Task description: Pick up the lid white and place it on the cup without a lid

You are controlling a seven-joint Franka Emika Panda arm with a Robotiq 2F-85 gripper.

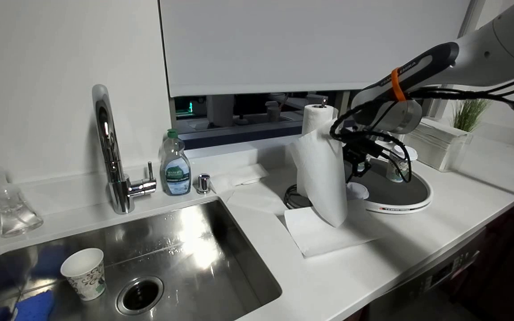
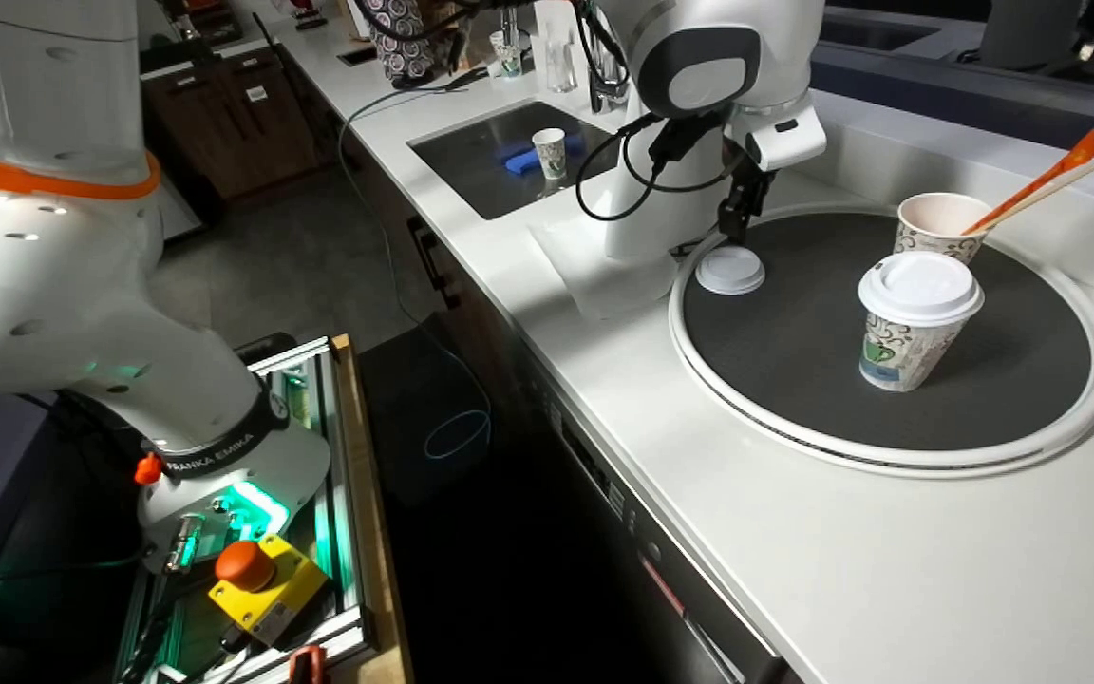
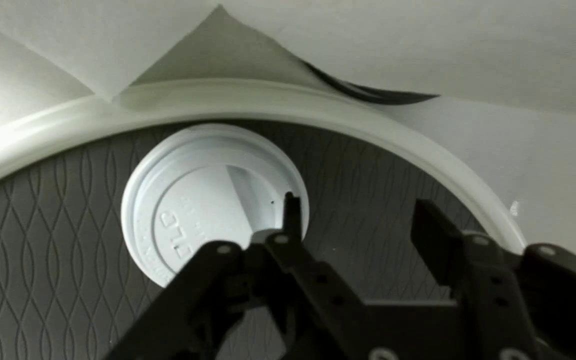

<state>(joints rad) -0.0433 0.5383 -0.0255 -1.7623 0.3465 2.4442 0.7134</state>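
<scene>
- The pincer has its fingers well apart and holds nothing;
- the white lid lies on the round tray, outside the gap, one finger partly covering it in the wrist view;
- only there are visible its raised letters;
- an exterior view, unlike this, shows a lidless paper cup with an orange stick inside.
</scene>
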